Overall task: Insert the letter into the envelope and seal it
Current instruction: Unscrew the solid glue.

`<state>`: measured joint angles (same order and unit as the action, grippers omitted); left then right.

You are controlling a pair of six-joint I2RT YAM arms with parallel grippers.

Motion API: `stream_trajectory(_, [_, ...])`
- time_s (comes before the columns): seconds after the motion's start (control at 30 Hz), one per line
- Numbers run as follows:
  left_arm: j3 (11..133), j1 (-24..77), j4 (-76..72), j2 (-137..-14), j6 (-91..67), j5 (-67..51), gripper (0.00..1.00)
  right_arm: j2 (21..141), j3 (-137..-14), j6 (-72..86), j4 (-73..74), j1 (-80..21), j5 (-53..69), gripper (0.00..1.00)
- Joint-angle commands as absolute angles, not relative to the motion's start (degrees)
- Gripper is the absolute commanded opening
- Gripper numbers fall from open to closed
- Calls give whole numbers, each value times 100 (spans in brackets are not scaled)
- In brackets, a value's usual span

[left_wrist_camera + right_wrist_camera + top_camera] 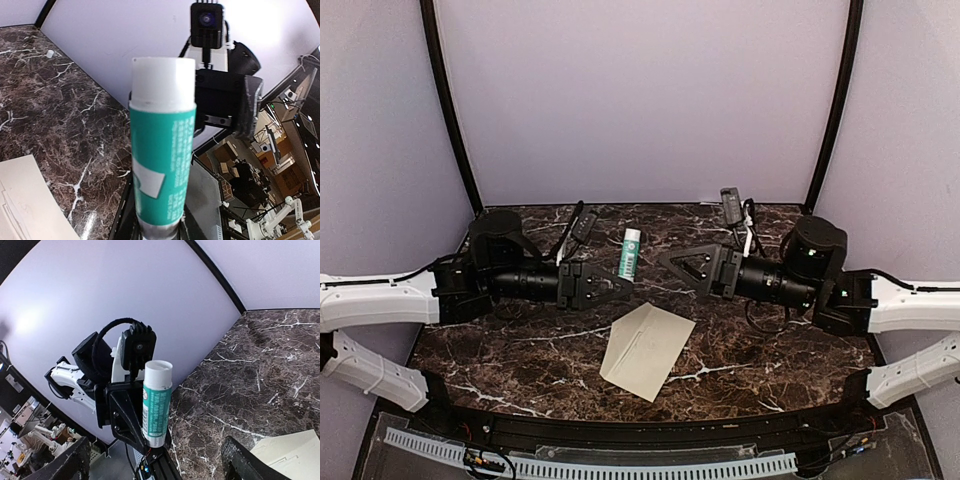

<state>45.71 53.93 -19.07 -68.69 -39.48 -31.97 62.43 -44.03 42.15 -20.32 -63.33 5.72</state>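
Note:
The cream envelope lies flat and tilted on the marble table, near the front middle. Its corner also shows in the left wrist view and the right wrist view. The letter is not in view. My left gripper is shut on the lower end of a teal glue stick with a white top, held upright above the table. My right gripper faces it from the right, open and apart from the stick, with its fingers spread wide.
A small white cap-like piece sits on the table by the back wall. Purple walls and black corner posts enclose the back and sides. A black rail runs along the table's front edge.

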Motion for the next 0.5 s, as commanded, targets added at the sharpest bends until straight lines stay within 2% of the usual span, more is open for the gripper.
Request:
stream_trajectory(0.0, [4413, 5394, -2701, -6595, -3940, -3985, 0, 6244, -4168, 4274, -3528, -6205, 1756, 87])
stream_trajectory(0.23, [4371, 5446, -3480, -6599, -4260, -4548, 0, 6711, -4273, 4526, -4657, -6205, 2614, 86])
stream_trajectory(0.47, [4499, 5686, -3523, -6677, -4245, -4630, 0, 7200, -4742, 4515, -4648, -6214, 2940, 78])
